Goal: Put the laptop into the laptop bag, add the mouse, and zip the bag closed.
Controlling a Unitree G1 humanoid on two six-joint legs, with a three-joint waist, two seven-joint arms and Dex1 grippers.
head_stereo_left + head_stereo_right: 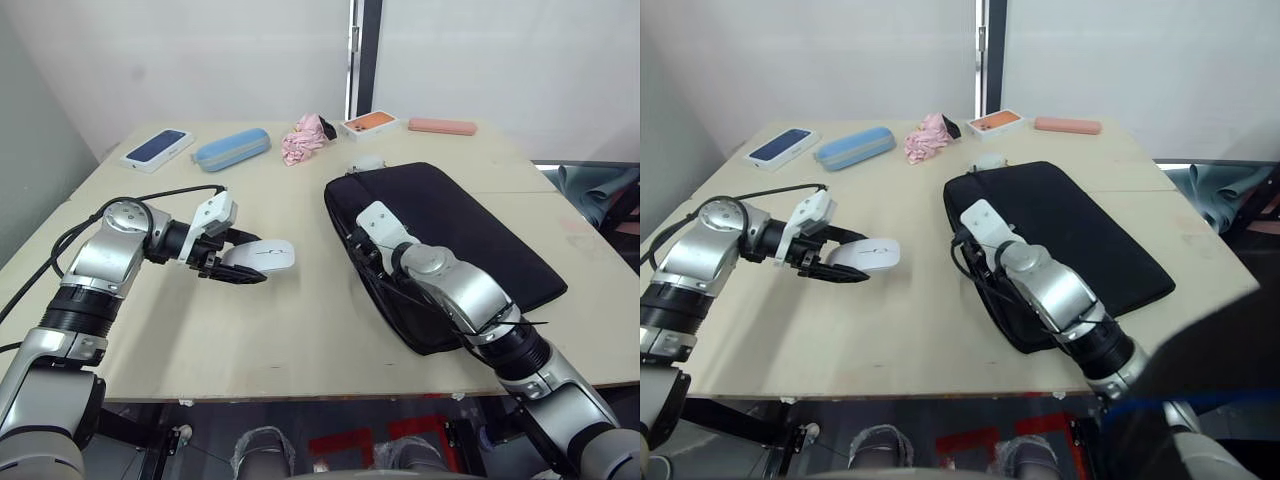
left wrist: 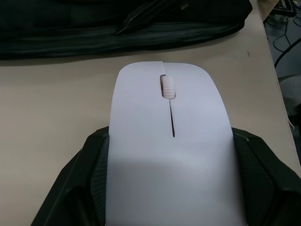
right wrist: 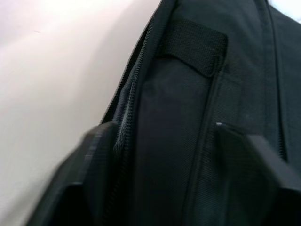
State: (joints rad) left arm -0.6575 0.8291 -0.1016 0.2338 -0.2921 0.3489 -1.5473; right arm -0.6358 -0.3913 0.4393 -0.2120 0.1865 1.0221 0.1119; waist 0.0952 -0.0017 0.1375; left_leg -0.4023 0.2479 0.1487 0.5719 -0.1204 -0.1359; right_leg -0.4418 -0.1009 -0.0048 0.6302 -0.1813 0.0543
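Over the bench, my left gripper grasps the mouse; right gripper, fingers spread, straddles the laptop bag edge.

Your left tool has the white mouse clamped between its black fingers, out over the bare desk to the left of the laptop bag. Your right tool is down at the near left edge of that black bag, its fingers hidden against the fabric. Along the far side you've got a dark blue phone box, a light blue case, a crumpled pink cloth, an orange phone box and a pink case.
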